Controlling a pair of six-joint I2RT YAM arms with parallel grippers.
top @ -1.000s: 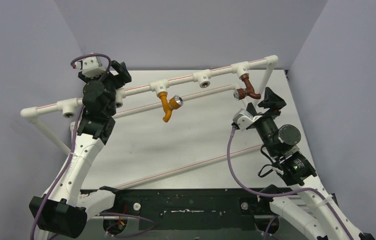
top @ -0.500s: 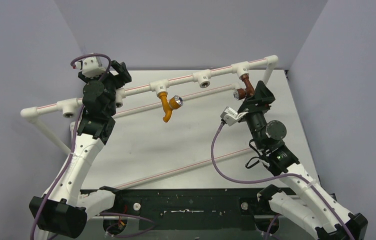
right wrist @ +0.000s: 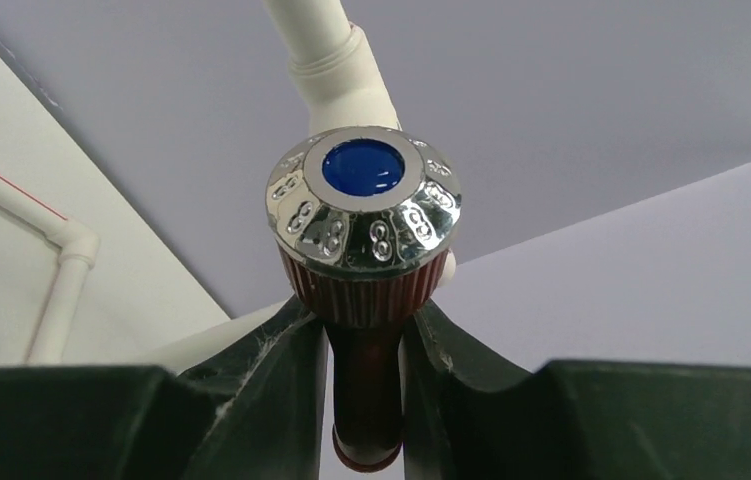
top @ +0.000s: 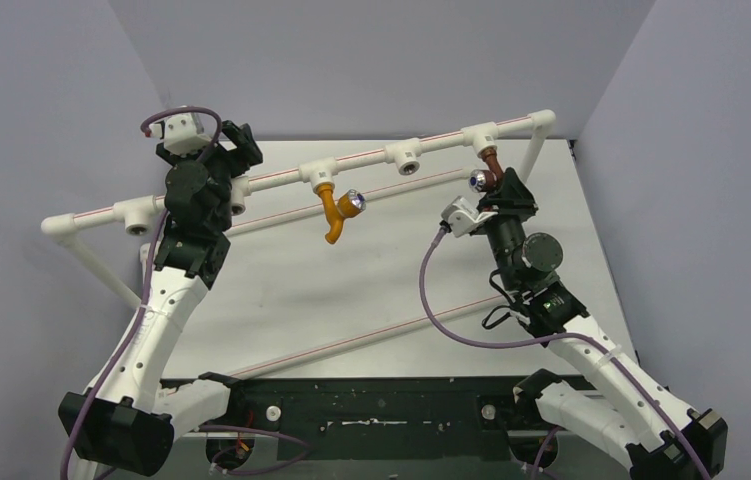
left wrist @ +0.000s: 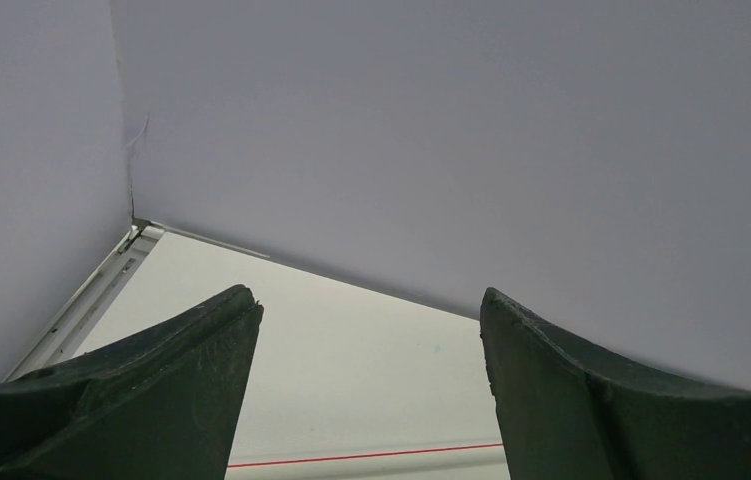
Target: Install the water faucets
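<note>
The left arm reaches up to the white pipe rail [top: 281, 178], its left gripper [top: 239, 148] spread wide and holding nothing. The orange-yellow faucet [top: 334, 212] hangs lengthwise down from mid-rail, knob pointing right. The right arm stretches forward, its right gripper [top: 504, 192] clamped on the dark red-brown faucet [top: 492, 168] under the rail's right end, knob pointing left.

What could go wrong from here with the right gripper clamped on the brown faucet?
The right gripper pinches the brown faucet on its narrow neck under the shiny knob, so it may slip in the grip when twisted. The left gripper is open and holds nothing in its view, so the thin white pipe frame is probably unbraced and may flex or shift under the twist.
</note>
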